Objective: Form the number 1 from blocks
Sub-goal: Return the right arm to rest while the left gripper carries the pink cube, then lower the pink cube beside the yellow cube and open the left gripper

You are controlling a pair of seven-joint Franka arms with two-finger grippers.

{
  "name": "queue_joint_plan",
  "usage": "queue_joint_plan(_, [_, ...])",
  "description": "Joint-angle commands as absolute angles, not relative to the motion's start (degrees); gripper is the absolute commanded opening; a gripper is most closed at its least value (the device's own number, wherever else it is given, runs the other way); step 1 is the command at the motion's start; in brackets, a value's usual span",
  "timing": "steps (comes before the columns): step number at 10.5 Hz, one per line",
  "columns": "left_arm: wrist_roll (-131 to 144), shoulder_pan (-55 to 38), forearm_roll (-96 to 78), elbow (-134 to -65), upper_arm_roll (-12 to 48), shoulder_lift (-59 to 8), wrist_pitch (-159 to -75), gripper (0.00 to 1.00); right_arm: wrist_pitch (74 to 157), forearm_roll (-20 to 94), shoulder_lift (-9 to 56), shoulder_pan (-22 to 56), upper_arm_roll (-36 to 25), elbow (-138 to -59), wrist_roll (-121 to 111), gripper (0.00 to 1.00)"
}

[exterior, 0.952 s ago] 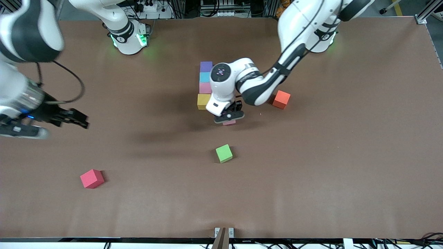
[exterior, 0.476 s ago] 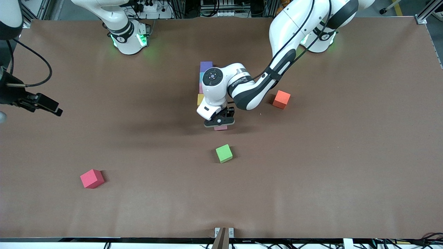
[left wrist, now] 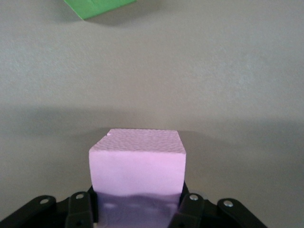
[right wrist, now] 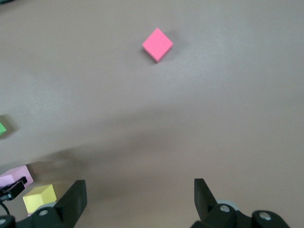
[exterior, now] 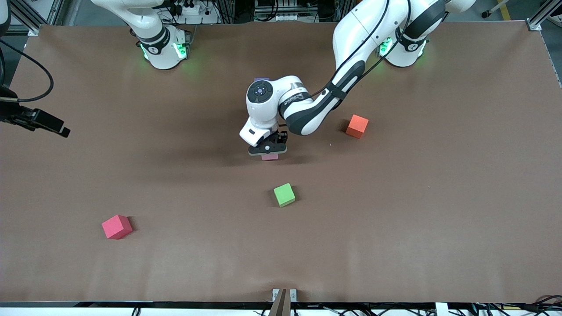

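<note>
My left gripper (exterior: 268,149) is shut on a pink block (exterior: 270,156), held low over the brown mat close to the yellow block (right wrist: 40,198). In the left wrist view the pink block (left wrist: 137,159) fills the space between the fingers (left wrist: 78,209). The left wrist covers the column of blocks in the front view, where only a sliver of the purple block (exterior: 262,79) shows. The light blue block and any other pink block are hidden. My right gripper (exterior: 59,128) hangs open and holds nothing at the right arm's end of the table, its fingers (right wrist: 76,192) spread wide.
A green cube (exterior: 284,195) lies nearer to the front camera than the held block. An orange cube (exterior: 356,126) sits toward the left arm's end. A red cube (exterior: 117,226) lies near the front toward the right arm's end.
My left gripper has carried the pink block toward the right arm's end, and its wrist now covers the column. My right gripper has drawn back toward the table's edge.
</note>
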State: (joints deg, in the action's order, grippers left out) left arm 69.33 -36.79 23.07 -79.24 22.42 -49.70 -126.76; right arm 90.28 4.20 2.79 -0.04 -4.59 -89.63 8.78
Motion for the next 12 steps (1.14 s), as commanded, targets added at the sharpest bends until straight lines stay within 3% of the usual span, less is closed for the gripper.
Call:
queue_joint_plan(1, [68.2,-37.7,21.7,-77.2,22.0,-50.4,-125.2,0.0,88.7,3.2,2.9,-1.7,-3.4,-90.3,9.7,1.0])
queue_joint_plan(12, [71.8,-39.7,20.9,-75.1,21.9,-52.3,-128.6,0.0,90.4,-2.5,3.2,-1.5,-3.3,-93.1,6.3,1.0])
